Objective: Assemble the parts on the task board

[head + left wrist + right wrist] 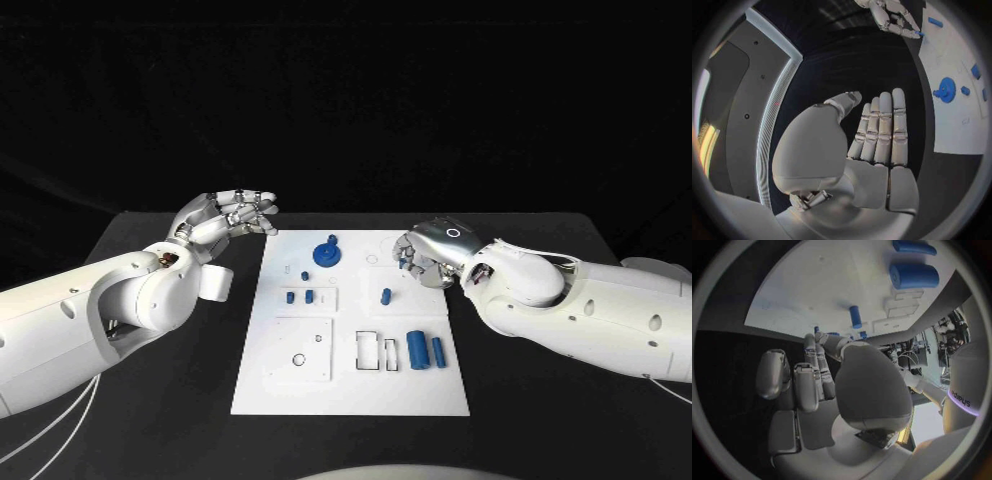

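Head view shows the task board (351, 395) with blue parts (420, 349) lying loose and a gear (327, 253) standing near its far end, so assembly looks barely begun, while left hand (231, 215) hovers empty, fingers apart, and right hand (428, 253) grips a small blue peg.

Task board (289, 395): white rectangular plate, flat at middle of black table, long side running away from robot; shallow square and slot outlines on surface.

Round part (327, 254): blue disc with raised hub, standing in board near far edge.

Small pegs (299, 296): blue pair, side by side, mid-board toward left side.

Single peg (385, 295): blue, short, mid-board toward right side.

Cylinder (417, 349): blue, thick, lying flat toward near right.

Slim bar (437, 349): blue, lying just beside cylinder, parallel.
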Robot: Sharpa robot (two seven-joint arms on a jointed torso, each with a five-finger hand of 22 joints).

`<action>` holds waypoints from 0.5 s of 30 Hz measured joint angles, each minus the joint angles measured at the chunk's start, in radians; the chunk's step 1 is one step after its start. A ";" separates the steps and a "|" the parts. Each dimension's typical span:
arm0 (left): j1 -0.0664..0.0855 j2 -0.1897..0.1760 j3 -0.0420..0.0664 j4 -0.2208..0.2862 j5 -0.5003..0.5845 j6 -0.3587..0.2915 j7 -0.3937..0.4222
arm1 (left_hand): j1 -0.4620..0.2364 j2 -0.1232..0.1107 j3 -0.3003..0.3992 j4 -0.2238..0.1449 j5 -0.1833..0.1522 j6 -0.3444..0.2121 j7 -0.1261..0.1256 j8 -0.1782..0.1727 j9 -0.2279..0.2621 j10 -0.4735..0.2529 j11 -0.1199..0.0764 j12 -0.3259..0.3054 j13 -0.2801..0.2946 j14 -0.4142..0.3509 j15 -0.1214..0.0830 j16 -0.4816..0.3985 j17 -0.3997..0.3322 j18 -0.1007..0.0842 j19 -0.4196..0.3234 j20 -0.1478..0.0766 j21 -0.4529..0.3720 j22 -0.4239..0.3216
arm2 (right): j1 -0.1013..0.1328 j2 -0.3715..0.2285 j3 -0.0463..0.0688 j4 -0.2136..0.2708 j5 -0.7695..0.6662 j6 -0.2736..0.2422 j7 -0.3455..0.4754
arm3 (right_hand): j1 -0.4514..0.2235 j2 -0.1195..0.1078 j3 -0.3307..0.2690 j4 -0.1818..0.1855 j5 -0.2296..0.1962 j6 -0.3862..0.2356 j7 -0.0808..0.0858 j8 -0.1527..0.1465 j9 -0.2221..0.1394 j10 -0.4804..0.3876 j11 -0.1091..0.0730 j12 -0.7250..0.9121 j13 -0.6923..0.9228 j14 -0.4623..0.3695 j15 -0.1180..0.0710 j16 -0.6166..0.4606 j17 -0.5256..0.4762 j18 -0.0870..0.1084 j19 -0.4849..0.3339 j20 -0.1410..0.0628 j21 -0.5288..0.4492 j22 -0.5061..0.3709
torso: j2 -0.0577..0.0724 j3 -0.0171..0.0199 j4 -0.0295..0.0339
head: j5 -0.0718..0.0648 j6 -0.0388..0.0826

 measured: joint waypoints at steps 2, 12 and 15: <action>-0.001 0.000 0.000 0.000 0.000 0.000 0.000 | 0.000 0.000 0.000 0.000 0.000 0.000 0.000 0.000 0.000 0.000 0.000 0.000 0.000 0.000 0.000 0.000 0.000 0.000 0.000 0.000 0.000 0.000 | 0.000 -0.002 0.000 0.019 0.001 -0.007 0.000 | -0.002 -0.002 0.000 0.000 0.000 0.000 0.000 0.002 0.001 0.002 -0.002 0.000 -0.001 0.000 0.000 0.000 0.000 0.000 0.000 0.000 0.000 0.000 | 0.000 0.0000 -0.0012 | 0.008 -0.001; -0.009 0.004 0.000 0.000 0.000 0.003 -0.001 | 0.005 0.005 -0.003 -0.003 0.000 0.000 0.000 -0.004 -0.001 -0.003 0.003 -0.004 0.000 0.000 0.000 0.000 0.000 0.000 0.000 0.000 -0.004 0.000 | -0.007 0.036 0.002 0.124 0.007 -0.063 0.001 | -0.006 -0.006 0.000 0.000 0.000 0.000 0.000 0.004 0.002 0.002 -0.002 0.000 -0.002 0.000 0.000 0.000 0.003 0.000 0.000 0.000 0.004 0.000 | 0.000 0.0000 0.0012 | 0.056 -0.002; -0.010 0.005 0.000 0.000 0.000 0.003 -0.001 | 0.005 0.005 -0.003 -0.003 0.000 0.000 0.000 -0.004 -0.001 -0.003 0.003 -0.004 0.000 0.000 0.000 0.000 0.000 0.000 0.000 0.000 -0.004 0.000 | -0.014 0.060 0.002 0.135 0.010 -0.073 0.003 | -0.006 -0.006 0.000 0.000 0.000 0.000 0.000 0.004 0.002 0.002 -0.002 0.000 -0.002 0.000 0.000 0.000 0.005 0.000 0.000 0.000 0.004 0.000 | 0.000 -0.0008 0.0018 | 0.071 -0.004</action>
